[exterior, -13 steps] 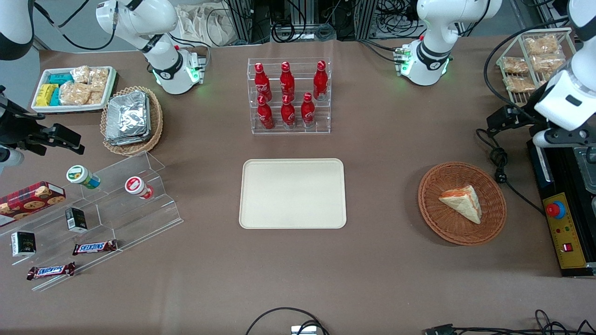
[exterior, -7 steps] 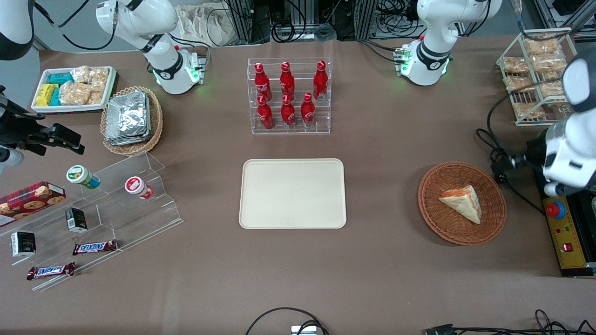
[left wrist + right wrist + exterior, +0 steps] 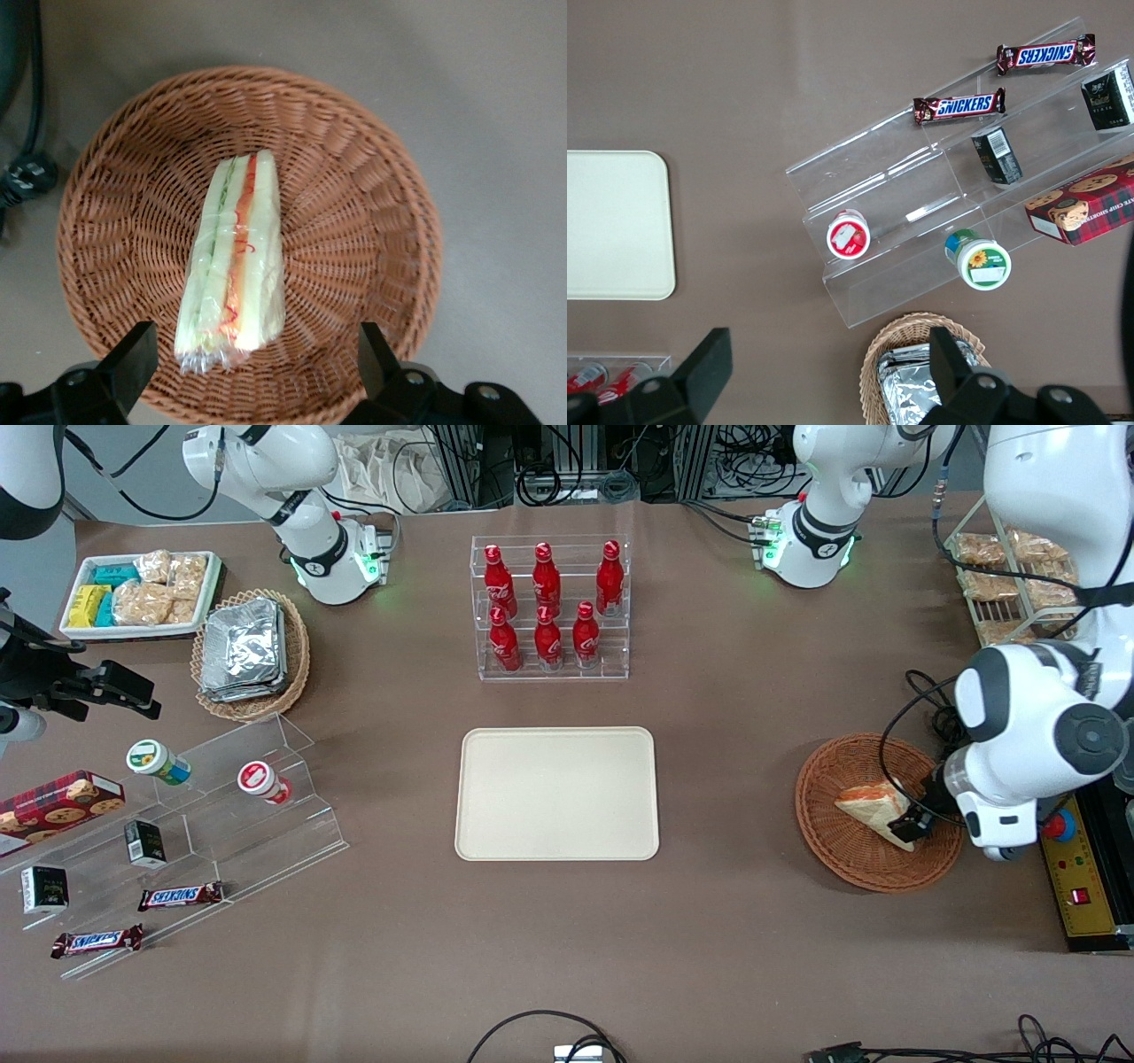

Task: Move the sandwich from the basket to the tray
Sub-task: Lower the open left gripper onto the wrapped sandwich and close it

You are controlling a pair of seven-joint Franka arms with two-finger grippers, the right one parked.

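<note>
Left arm (image 3: 1036, 717) now reaches over the working arm's end of the table; half a second ago it stood farther out toward the table edge, clear of the basket. Its gripper (image 3: 912, 824) has come over the basket (image 3: 850, 868) and hangs above the sandwich's tip nearest the front camera. Jaws spread wide: in the left wrist view both fingers (image 3: 133, 359) sit apart, one on each side of the sandwich (image 3: 232, 266), neither touching it.

Tray (image 3: 556, 794) lies mid-table, unchanged, nothing on it. Basket unmoved. Sandwich unmoved too, lying in the basket's middle on edge, cut face up, plastic-wrapped, orange and pale layers showing along the cut edge.

Around: bottle rack (image 3: 549, 607) stands farther from the front camera than the tray, holding six red bottles. Acrylic steps (image 3: 221, 815) with snacks lie toward the parked arm's end. A black cable (image 3: 952, 753) lies just beside the basket rim; the control box (image 3: 1076, 877) sits near the basket at the table edge. Nothing stands between basket and tray.
</note>
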